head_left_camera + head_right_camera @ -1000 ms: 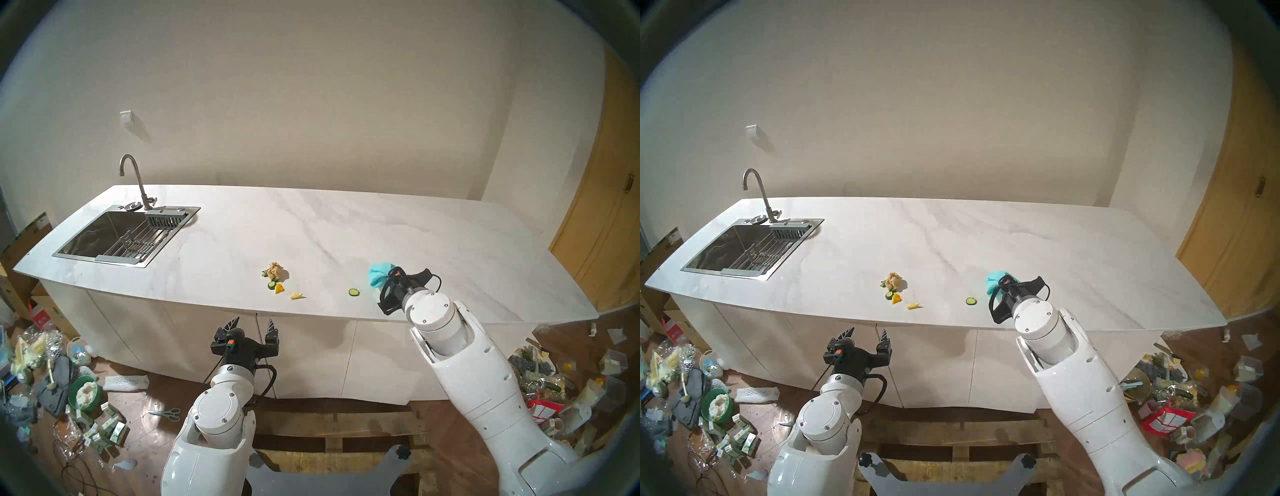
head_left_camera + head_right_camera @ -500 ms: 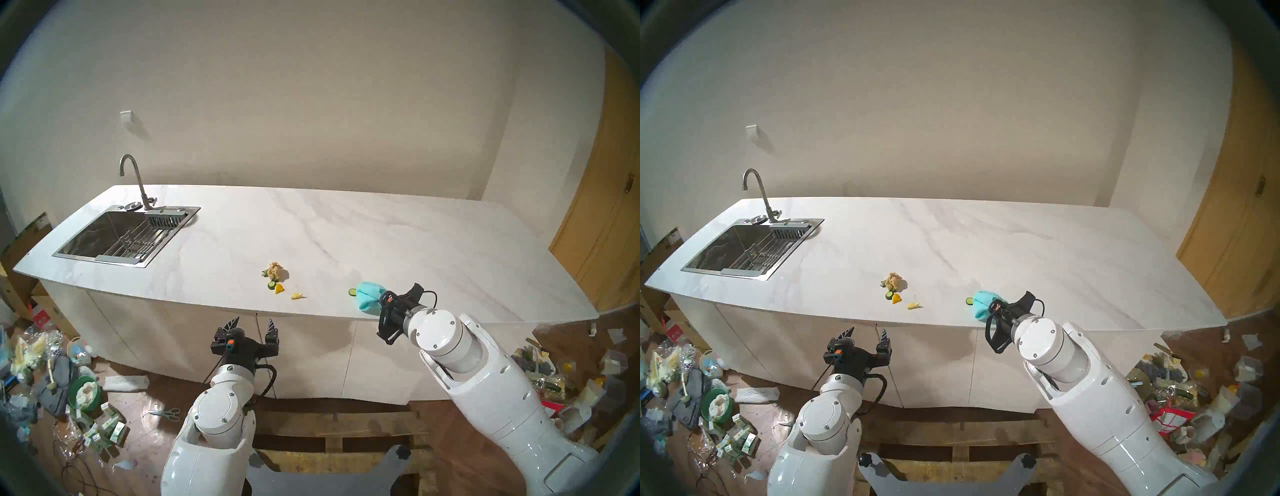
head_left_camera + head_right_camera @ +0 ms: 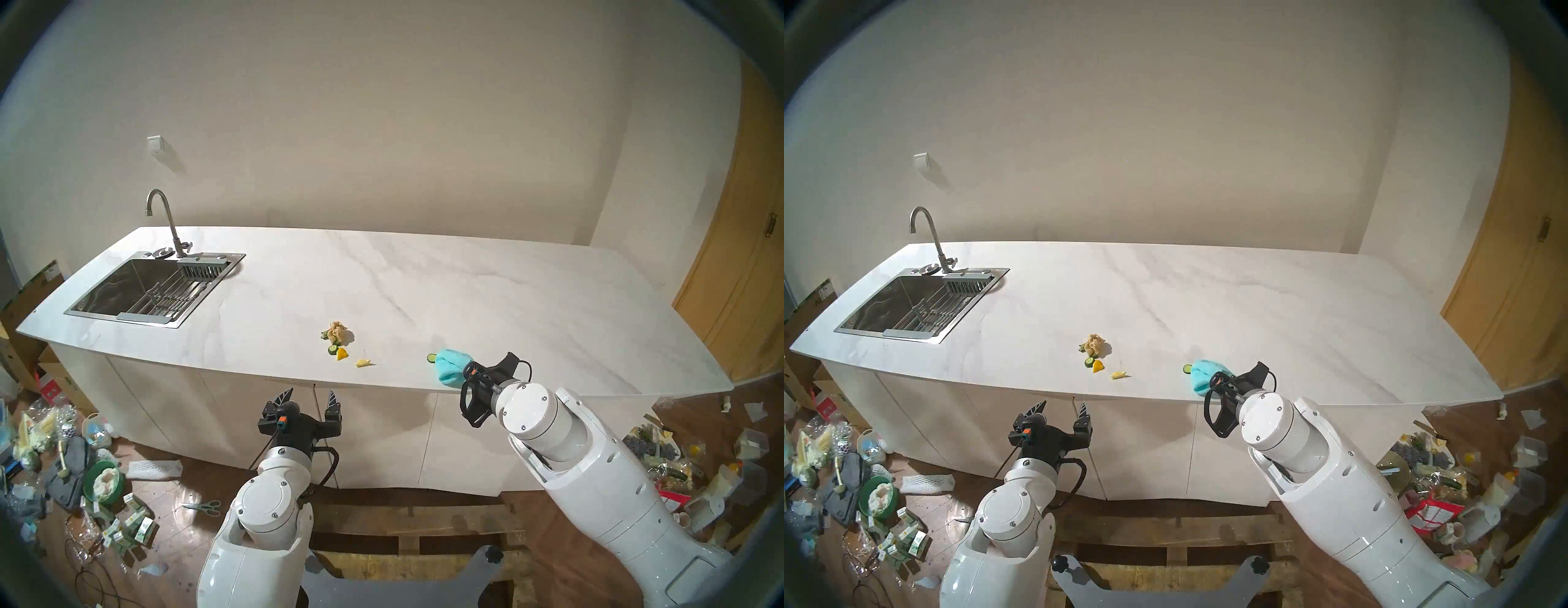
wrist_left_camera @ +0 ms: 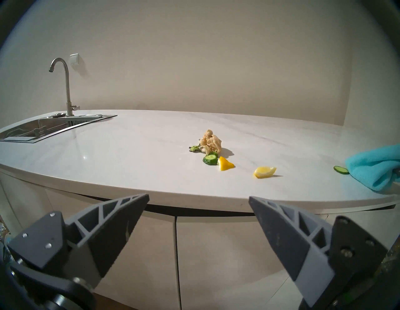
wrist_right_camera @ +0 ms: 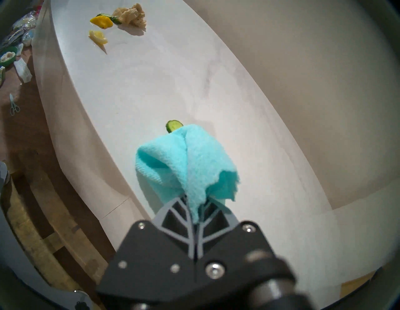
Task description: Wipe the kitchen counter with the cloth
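Observation:
The white marble-look kitchen counter (image 3: 424,276) spans the head views. My right gripper (image 3: 466,370) is shut on the turquoise cloth (image 3: 449,365), which hangs from the fingers and rests on the counter near its front edge. In the right wrist view the gripper (image 5: 195,204) pinches a fold of the cloth (image 5: 184,160). The cloth's far edge overlaps a cucumber slice (image 5: 173,125). The cloth also shows at the far right of the left wrist view (image 4: 374,168). My left gripper (image 3: 310,395) is open and empty, just in front of the counter's front edge, a little above the height of its top.
Left of the cloth lie a lemon wedge (image 3: 364,362), a yellow piece (image 3: 342,354), another cucumber piece (image 3: 332,349) and a beige paper wad (image 3: 338,330). A steel sink (image 3: 110,280) and faucet (image 3: 167,220) are at the far left. Clutter covers the floor on both sides.
My right gripper has dragged the cloth toward the front edge and leftward, up against the cucumber slice. The left arm has not moved.

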Available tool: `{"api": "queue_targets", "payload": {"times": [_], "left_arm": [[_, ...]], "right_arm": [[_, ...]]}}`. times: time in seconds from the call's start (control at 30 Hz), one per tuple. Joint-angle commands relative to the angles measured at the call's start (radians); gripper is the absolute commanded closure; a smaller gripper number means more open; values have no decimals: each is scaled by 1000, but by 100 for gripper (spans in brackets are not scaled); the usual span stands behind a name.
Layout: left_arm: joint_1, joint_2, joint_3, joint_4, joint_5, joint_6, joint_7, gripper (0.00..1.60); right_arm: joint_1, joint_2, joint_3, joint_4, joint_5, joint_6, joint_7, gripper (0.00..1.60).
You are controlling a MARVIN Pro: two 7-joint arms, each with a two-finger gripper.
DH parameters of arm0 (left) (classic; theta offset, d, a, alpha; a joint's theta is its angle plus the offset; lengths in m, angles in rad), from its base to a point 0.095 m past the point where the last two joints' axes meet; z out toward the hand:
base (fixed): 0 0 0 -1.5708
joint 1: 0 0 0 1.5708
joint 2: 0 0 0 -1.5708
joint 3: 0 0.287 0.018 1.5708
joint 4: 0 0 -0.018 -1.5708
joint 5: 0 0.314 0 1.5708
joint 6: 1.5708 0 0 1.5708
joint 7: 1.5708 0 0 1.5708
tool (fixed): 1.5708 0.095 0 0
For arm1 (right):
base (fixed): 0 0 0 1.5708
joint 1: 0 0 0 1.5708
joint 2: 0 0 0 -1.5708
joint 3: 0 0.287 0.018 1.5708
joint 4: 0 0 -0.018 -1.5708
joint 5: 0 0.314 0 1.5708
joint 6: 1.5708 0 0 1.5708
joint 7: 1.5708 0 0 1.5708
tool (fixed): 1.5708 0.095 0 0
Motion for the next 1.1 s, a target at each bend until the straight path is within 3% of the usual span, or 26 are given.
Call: {"api": "queue_targets", "payload": {"times": [0.0, 0.2, 0.73, 1.07], "left_arm": [[-5, 1, 3, -29, -2, -5, -5, 0], [-5, 1, 3, -29, -2, -5, -5, 0], [-5, 1, 3, -29, -2, -5, -5, 0], [-5, 1, 3, -28, -2, -5, -5, 0]], "right_arm": [[38, 29, 29, 14, -17, -27, -13, 160], [52, 47, 36, 33, -18, -42, 1, 160], [62, -32, -43, 27, -10, -28, 10, 160], [120, -96, -87, 82, -15, -21, -2, 160]]}}
